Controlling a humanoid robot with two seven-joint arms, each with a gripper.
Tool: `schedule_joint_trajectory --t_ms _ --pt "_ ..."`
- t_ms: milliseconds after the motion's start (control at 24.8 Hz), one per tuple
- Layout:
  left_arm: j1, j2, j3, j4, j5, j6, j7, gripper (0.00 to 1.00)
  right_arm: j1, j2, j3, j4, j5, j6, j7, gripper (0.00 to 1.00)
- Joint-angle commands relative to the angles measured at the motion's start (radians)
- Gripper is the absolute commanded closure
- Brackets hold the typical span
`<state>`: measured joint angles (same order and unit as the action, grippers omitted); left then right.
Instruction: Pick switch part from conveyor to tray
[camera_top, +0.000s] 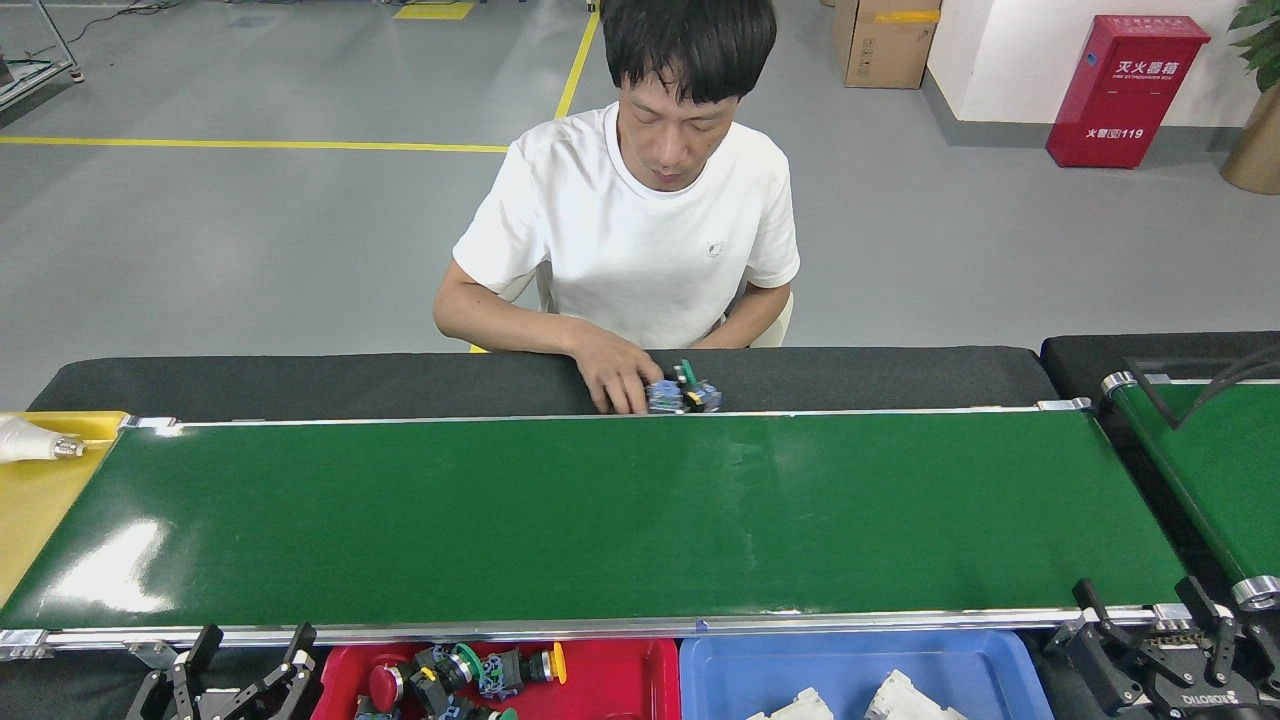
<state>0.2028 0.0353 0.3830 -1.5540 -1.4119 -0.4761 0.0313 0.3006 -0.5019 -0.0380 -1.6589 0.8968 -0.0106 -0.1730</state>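
Switch parts (683, 393), a small cluster with blue-grey contact blocks and a green cap, lie on the black padded ledge just beyond the far rail of the conveyor (600, 520), touching the person's hand (618, 378); none lies on the belt itself. Judged by appearance, each part is a light, rigid moulded-plastic body with a rounded button head, likely to roll or pivot if nudged; the blocky contact end offers flatter opposing faces and seems the better place to grasp than the smooth cap. The glossy belt surface probably gives little friction against sliding. Similar parts, with red, green and yellow caps, already fill the red tray (620, 680) below the near rail, beside a blue tray (860, 665) holding white pieces. The left gripper (240, 670) hangs beside the red tray with its fingers spread apart and empty; the right gripper (1150, 625), near the belt's near right corner, likewise shows separated, empty fingers.
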Motion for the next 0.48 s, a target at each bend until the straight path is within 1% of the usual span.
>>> schedule_joint_trajectory --t_ms 0,81,121,242,323,444 --pt "-0.005 0.008 -0.007 -0.017 0.004 0.027 0.007 0.0 -0.011 -0.003 -0.01 -0.01 0.001 -0.002 -0.005 0.01" --pt "0.007 0.018 -0.032 -0.037 0.002 0.063 0.015 0.0 -0.011 -0.001 -0.01 -0.013 0.002 0.0 -0.006 0.01" --pt "0.013 0.025 -0.062 -0.041 0.005 0.103 0.016 0.0 -0.009 -0.001 -0.01 -0.016 0.001 0.0 -0.006 0.01" --pt "0.041 0.086 -0.157 -0.072 0.007 0.238 0.048 0.0 -0.003 0.0 -0.023 -0.021 0.001 0.0 -0.002 0.01" --pt "0.07 0.109 -0.199 -0.093 0.018 0.298 0.058 0.0 -0.003 0.003 -0.026 -0.033 0.001 -0.002 -0.002 0.01" --pt "0.083 0.126 -0.214 -0.107 0.021 0.344 0.058 0.0 0.015 0.009 -0.048 -0.055 -0.001 -0.003 -0.003 0.01"
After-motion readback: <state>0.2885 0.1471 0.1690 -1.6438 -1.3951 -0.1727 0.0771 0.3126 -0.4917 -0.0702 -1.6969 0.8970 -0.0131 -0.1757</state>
